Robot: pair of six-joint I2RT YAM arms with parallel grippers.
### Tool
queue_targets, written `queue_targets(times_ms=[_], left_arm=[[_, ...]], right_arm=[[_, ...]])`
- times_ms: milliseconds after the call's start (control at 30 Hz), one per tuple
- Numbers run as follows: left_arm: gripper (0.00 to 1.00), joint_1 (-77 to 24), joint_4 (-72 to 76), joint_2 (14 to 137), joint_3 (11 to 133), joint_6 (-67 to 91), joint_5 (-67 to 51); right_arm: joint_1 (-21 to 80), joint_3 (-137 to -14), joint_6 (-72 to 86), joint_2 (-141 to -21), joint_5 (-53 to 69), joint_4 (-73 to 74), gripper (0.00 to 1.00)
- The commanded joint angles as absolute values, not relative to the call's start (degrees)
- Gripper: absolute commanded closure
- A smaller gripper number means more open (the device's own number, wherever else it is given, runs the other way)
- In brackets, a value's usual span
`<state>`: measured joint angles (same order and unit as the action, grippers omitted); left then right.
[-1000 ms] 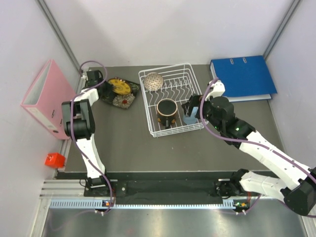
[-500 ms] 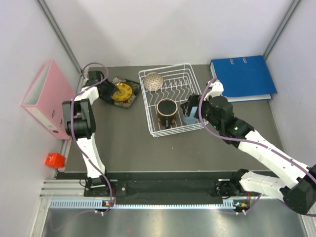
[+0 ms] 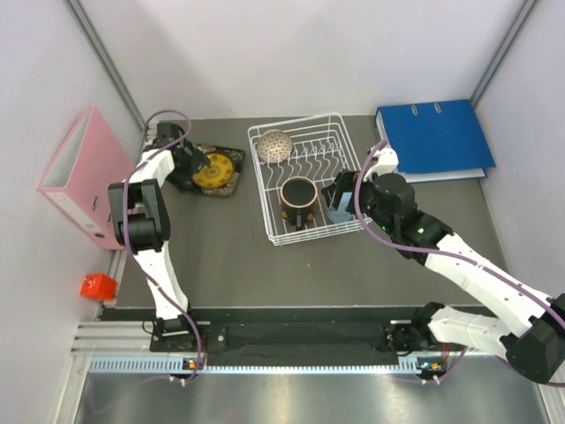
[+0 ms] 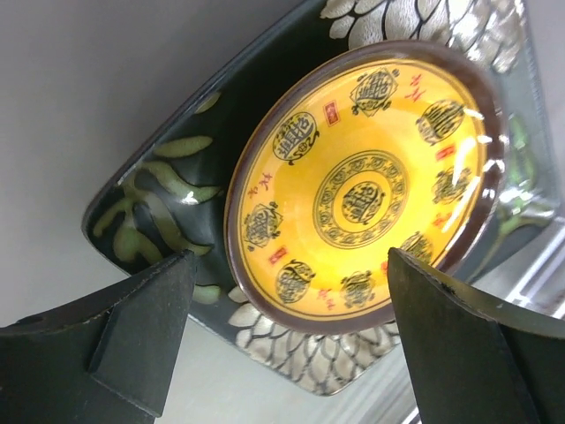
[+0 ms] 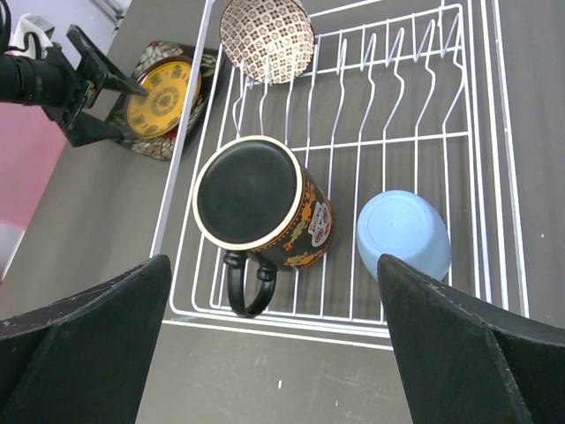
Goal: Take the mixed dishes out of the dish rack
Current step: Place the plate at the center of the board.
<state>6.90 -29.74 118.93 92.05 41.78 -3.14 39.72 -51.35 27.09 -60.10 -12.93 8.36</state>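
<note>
1. Shows the left gripper with its fingers wide apart, one on each side of the amber-yellow plate, squeezing nothing.
2. Finds that plate lying flat on the dark floral square plate, both out on the table just left of the dish rack.
3. Shows the right gripper with fingers wide apart too, hanging over the near end of the rack, holding nothing.
4. Counts three dishes to take out of the rack: the dark mug with its handle at the near edge, the small light-blue cup just beside it, looking upside down, and the speckled bowl in the far left corner.
5. Could drag or tip the yellow plate by pulling the left fingers back too low and catching its rim.
6. Could bump the mug while going down for the cup, with so little gap between the two.
7. Could snag a finger in the wires or prongs and shove the whole rack.
8. Could lose the smooth, round cup from a weak pinch.
9. Leaves lots of bare table in front of the rack for setting things down.
10. Gets tight at the far left, with the wall and the pink binder close by.
11. Meets the blue binder at the far right, so less room there.
</note>
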Motion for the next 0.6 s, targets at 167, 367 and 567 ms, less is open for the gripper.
queue_targets(times_ms=[167,367,567], left_arm=[[0.01,7.2,-37.3,107.7,88.9,41.5,1.4],[0.01,6.9,-37.3,104.2,91.9,42.0,-1.6],[0.01,4.0,-29.6,97.8,88.4,43.3,-8.3]], right_arm=[[40.2,-52.6,27.1,-60.3,-13.4,7.0,0.0],[40.2,-53.3,27.6,-61.5,-13.5,6.9,0.0],[40.2,-54.7,27.0,-62.8,-21.9,9.6,0.0]])
